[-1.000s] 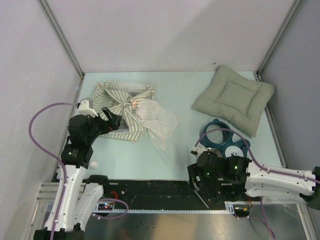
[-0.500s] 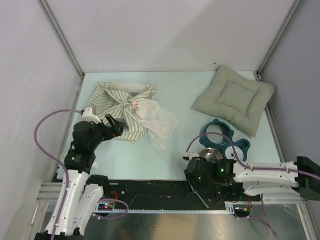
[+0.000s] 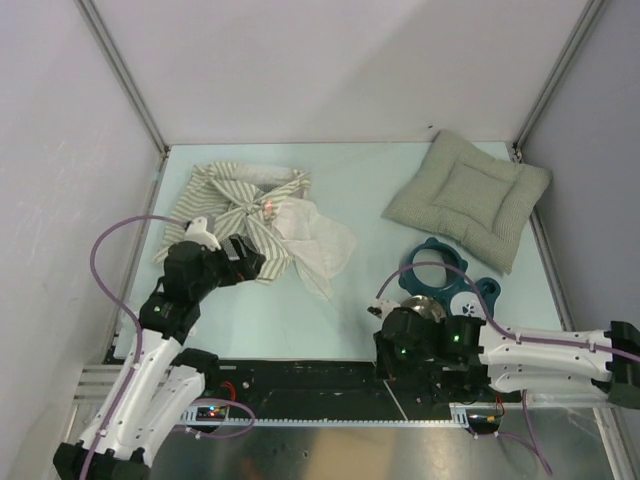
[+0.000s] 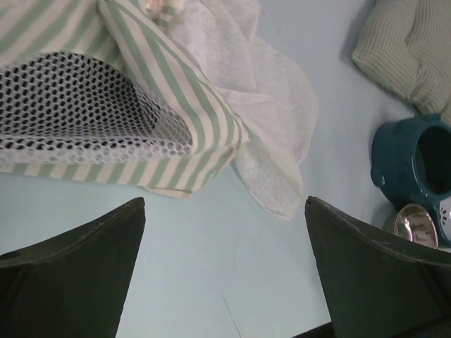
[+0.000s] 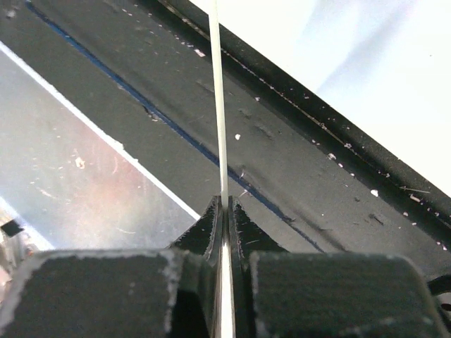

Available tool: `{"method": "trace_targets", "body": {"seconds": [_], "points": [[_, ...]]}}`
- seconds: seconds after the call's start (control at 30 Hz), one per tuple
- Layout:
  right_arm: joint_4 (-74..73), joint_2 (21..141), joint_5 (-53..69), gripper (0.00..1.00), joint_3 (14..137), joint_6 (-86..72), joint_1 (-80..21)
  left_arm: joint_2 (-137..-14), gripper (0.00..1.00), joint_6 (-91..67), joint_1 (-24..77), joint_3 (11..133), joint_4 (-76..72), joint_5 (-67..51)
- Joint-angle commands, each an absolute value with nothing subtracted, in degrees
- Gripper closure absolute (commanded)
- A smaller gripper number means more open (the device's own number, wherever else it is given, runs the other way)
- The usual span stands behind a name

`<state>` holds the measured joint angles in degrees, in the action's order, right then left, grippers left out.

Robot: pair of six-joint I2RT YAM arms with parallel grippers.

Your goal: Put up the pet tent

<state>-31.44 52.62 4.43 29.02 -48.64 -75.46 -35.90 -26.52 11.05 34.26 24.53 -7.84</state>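
The pet tent lies collapsed at the back left, striped fabric with a grey mesh window and a sheer white flap spread to its right. My left gripper hovers open just off the tent's near right corner, nothing between its fingers. My right gripper is over the black rail at the near edge, shut on a thin white rod. The rod runs straight out from the fingertips.
A grey-green quilted cushion lies at the back right. A teal bowl stand with a metal bowl sits just behind my right wrist. A black rail and a metal plate border the near edge.
My right gripper has closed onto the thin rod. My left arm has swung right along the tent's near edge, still open.
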Motion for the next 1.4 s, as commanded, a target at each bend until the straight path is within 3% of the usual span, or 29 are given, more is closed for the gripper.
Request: {"method": "trace_targets", "body": {"seconds": [0.0, 0.3, 0.5, 0.87, 1.0, 1.17, 1.37], "points": [[-32.8, 48.7, 7.6, 1.0, 32.6, -49.1, -71.9, -35.8, 0.02, -29.5, 18.2, 32.9, 24.3, -0.6], [-35.8, 44.6, 19.2, 1.0, 38.5, -45.9, -61.2, -41.8, 0.18, -34.7, 37.0, 31.8, 24.6, 19.7], [-36.4, 46.1, 22.8, 1.0, 44.9, -44.3, -57.9, -42.9, 0.07, -34.1, 39.9, 29.0, 21.4, 22.9], [-38.5, 51.6, 29.6, 1.0, 54.7, -45.1, -50.7, -44.5, 0.02, -27.7, 40.0, 23.9, 11.5, 30.2], [-39.0, 52.7, 31.4, 1.0, 56.9, -45.9, -49.4, -48.5, 0.12, -25.8, 39.1, 23.5, 3.9, 28.5], [-38.2, 53.5, 33.7, 1.0, 58.9, -47.5, -48.6, -55.2, 0.36, -25.7, 36.9, 25.7, -0.2, 28.2], [-37.0, 53.5, 35.3, 1.0, 60.1, -48.6, -48.1, -57.7, 0.42, -24.9, 34.3, 26.1, -4.9, 31.9]]}}
